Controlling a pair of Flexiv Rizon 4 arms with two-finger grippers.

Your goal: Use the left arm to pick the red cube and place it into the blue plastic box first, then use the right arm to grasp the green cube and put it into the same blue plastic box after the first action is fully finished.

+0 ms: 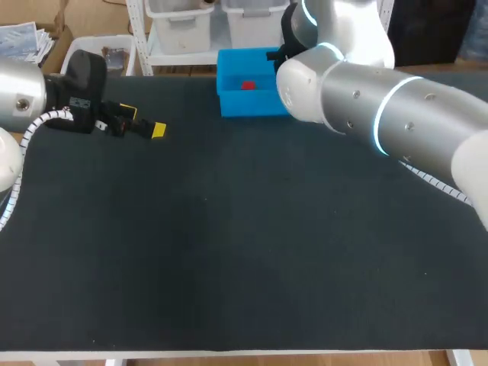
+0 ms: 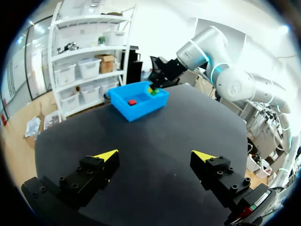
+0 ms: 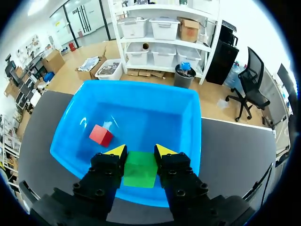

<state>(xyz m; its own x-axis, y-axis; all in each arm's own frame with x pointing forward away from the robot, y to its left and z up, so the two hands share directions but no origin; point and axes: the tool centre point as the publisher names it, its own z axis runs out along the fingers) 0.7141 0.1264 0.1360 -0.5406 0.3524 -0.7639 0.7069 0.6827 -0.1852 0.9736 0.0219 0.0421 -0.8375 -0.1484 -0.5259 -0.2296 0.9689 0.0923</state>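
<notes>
Holding green cube (image 3: 140, 172) in right end effector (image 3: 140, 151), over blue box (image 3: 141, 85)

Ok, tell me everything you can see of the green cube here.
The green cube is a plain, bright green block with a smooth matte face and slightly soft edges, seemingly plastic or foam. It sits level, clamped from two sides by the right arm's jaws, whose yellow tips flank its far edge. It is within the outline of the blue plastic box, close to one wall and apart from the red cube. Whether it touches the box floor cannot be told.
</notes>
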